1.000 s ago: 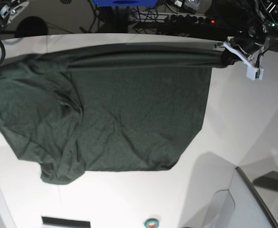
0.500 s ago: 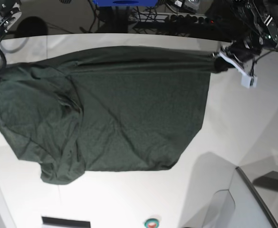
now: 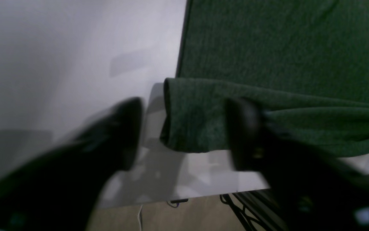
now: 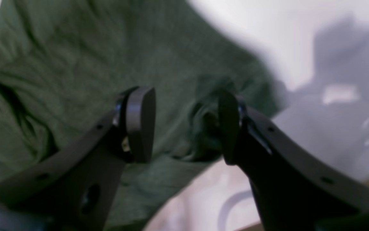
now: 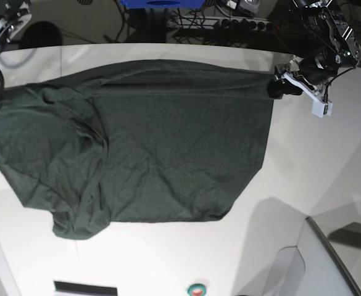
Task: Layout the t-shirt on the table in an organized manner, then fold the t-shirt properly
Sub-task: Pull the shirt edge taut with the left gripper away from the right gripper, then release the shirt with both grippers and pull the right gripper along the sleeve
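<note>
The t-shirt (image 5: 143,142) lies spread over the white desk (image 5: 316,160), filling the left and centre of the base view. Its right part is fairly flat, with a straight edge running down the right side. Its left part is bunched and creased, and a rumpled lobe hangs toward the lower left of the frame. The upper edge runs close to the desk's far edge.

The left tool (image 5: 279,86) sits at the upper right of the base view, just at the shirt's upper right corner. In the left wrist view its jaws stand wide apart, with the left tool (image 3: 183,134) straddling a folded hem of the shirt (image 3: 268,48). The hem lies between the two dark fingers (image 3: 126,131), near the desk's edge. The right finger overlaps the cloth in the picture, but whether it touches cannot be told. Nothing is pinched.

The right tool (image 4: 187,125) shows clearly only in the right wrist view, at the centre of the frame. Its jaws are parted, moderately wide, above crumpled shirt fabric (image 4: 75,64). A small raised pucker of cloth sits close to the right finger (image 4: 229,125). The picture is blurred, so contact there cannot be told. The cloth is not clamped. White desk (image 4: 316,48) shows at the upper right of that view.
</note>
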You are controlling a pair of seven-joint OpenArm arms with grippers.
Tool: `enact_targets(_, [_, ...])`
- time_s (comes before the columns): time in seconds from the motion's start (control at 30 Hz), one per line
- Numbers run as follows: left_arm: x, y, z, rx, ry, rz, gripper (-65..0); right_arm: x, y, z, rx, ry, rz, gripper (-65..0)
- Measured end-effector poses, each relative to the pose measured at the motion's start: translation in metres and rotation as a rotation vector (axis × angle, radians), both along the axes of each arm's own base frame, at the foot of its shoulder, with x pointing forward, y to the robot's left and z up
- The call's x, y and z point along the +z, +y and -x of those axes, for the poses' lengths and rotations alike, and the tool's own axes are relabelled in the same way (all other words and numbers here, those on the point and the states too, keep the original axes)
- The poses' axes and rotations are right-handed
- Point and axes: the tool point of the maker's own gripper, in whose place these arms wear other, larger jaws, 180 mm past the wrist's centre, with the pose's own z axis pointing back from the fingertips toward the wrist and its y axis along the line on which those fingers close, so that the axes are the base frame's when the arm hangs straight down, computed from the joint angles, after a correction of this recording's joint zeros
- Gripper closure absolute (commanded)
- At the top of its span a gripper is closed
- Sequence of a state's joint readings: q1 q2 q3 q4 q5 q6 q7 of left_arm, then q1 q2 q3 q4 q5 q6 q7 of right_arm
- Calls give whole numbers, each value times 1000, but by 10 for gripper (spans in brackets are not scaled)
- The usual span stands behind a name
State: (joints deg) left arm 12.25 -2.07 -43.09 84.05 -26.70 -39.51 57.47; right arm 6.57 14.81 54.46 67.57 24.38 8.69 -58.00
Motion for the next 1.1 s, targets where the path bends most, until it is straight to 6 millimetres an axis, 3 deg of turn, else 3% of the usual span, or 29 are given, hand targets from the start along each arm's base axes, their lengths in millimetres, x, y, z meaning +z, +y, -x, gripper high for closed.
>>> enact_targets(0.1, [9,6,-3,11,-25,-21,-482,8,0,24,0,-23,51,-299])
enact_targets(0.27, [36,59,0,153,-92,-112,-481,-7,30,64,41,24,53,-299])
enact_targets(0.43, [52,108,27,277,-95,-189,-481,-25,69,69,148,5,5,-299])
enact_targets(0.57, [63,139,57,347,-104,-261,-477,-27,70,65,128,-20,-15,-299])
enact_targets(0.67, [62,146,76,381,-135,-286,-477,-37,76,58,122,-27,-60,-299])
enact_targets(0.87, [36,147,106,433,-84,-240,-477,-49,82,57,92,-55,-89,-299])
enact_targets(1.03, [30,145,112,440,-64,-226,-477,-54,86,50,70,-102,-126,-297])
enact_targets(1.1, [31,145,112,438,-65,-229,-477,-53,83,50,76,-95,-123,-263])
